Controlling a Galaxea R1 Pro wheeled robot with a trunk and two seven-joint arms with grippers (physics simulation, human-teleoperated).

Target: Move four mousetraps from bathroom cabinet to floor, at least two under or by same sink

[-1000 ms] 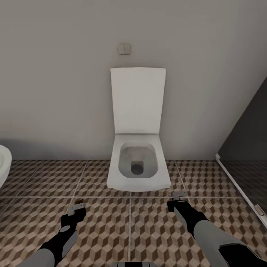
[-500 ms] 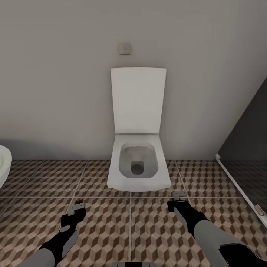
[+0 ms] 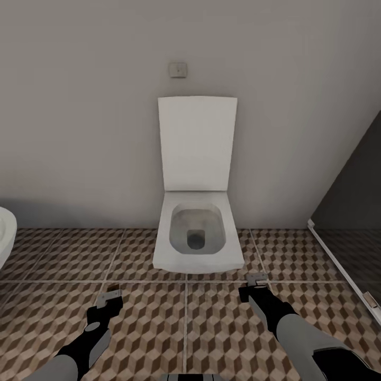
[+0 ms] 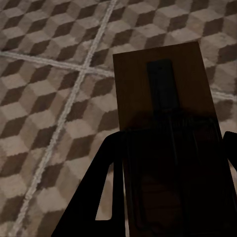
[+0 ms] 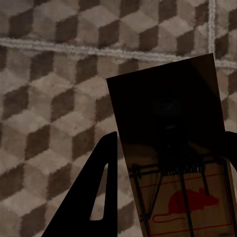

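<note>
Each gripper holds one mousetrap over the bathroom floor (image 3: 185,328), whose tiles carry a brown, beige and white cube pattern. In the left wrist view a flat dark-brown mousetrap (image 4: 163,98) juts out between the fingers (image 4: 103,187) of my left gripper (image 4: 170,163), which is shut on it. The right wrist view shows another mousetrap (image 5: 168,123), with a red mouse print and wire bar, clamped in my right gripper (image 5: 170,168). In the head view the left gripper (image 3: 110,299) and right gripper (image 3: 253,286) hang low in front of the toilet. The sink and the cabinet are out of view.
A white wall-hung toilet (image 3: 197,233) with its lid raised stands straight ahead against the grey wall. A dark glass shower partition (image 3: 354,211) with a white sill closes the right side. A white rounded fixture (image 3: 4,235) pokes in at the left edge.
</note>
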